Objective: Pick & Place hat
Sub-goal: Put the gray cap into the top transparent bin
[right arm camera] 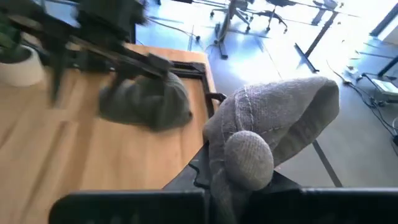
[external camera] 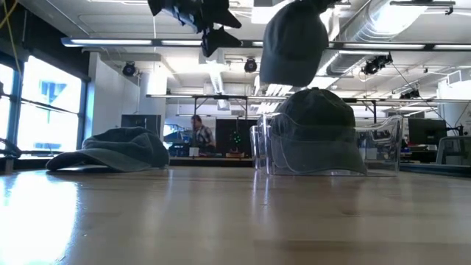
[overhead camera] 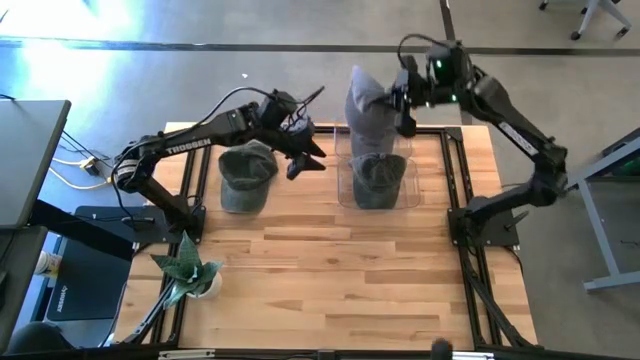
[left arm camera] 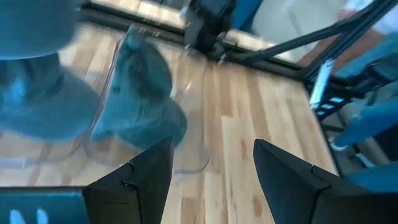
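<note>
1. The right gripper (overhead camera: 403, 100) has its jaws clamped tight on a grey hat (overhead camera: 368, 105), which hangs from them in the air above the clear container (overhead camera: 412, 160); in the low view this held hat (external camera: 294, 48) dangles clear of the hat below it.
2. The left gripper (overhead camera: 305, 160) has its jaws about half open and holds nothing; its dark fingers (left arm camera: 134, 180) frame bare wood in the left wrist view.
3. The clear container stands at the far middle of the wooden table (overhead camera: 330, 270) and has one grey hat (overhead camera: 378, 180) sitting inside it, crown up, rising above the walls.
4. Another grey hat (overhead camera: 245, 178) lies flat on the table to the left of the container, apart from it.
5. The right arm reaches in from the table's right side, wrist raised high over the container.
6. The left arm stretches from the left side, its gripper raised above the table between the loose hat and the container.
7. A small potted plant (overhead camera: 190, 270) stands near the left front edge.
</note>
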`<control>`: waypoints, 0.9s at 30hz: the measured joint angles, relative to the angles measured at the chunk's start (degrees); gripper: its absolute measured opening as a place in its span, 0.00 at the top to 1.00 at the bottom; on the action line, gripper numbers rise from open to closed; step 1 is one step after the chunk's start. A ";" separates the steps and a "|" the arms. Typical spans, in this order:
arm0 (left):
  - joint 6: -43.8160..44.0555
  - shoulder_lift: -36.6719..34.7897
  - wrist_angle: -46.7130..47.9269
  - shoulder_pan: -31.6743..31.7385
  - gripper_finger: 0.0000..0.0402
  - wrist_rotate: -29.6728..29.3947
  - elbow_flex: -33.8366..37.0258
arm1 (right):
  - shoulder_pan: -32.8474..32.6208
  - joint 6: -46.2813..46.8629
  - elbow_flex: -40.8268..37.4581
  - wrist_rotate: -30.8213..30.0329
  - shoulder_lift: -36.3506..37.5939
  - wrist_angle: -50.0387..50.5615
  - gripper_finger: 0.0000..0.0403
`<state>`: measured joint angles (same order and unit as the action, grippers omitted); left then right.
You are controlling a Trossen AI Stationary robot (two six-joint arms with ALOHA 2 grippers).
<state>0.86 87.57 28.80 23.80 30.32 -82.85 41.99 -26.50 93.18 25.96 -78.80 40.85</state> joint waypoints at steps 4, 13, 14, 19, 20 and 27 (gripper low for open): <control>-1.82 0.00 -3.06 2.55 0.46 3.85 -0.01 | 4.90 -5.34 2.81 5.42 -4.42 1.38 0.99; -3.82 0.00 -6.52 5.99 0.46 0.66 -0.02 | 5.59 -18.43 3.09 9.91 -6.58 12.02 0.99; -3.76 0.02 -7.05 6.13 0.46 0.11 0.00 | 5.52 -19.17 3.09 9.27 -6.58 12.72 0.99; -4.93 0.02 -9.78 6.24 0.46 -2.85 0.00 | 4.94 -22.08 0.26 8.40 -6.47 10.54 0.98; -5.59 0.02 -10.13 6.22 0.46 -3.92 -0.02 | 4.75 -22.46 -0.78 7.45 -6.47 10.24 0.98; -6.75 0.02 -10.17 6.22 0.46 -6.88 -0.02 | 3.68 -24.39 -8.79 0.84 -5.22 4.58 0.98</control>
<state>-5.89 87.59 18.63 30.02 23.45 -82.87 45.67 -50.89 84.39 26.80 -84.02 45.43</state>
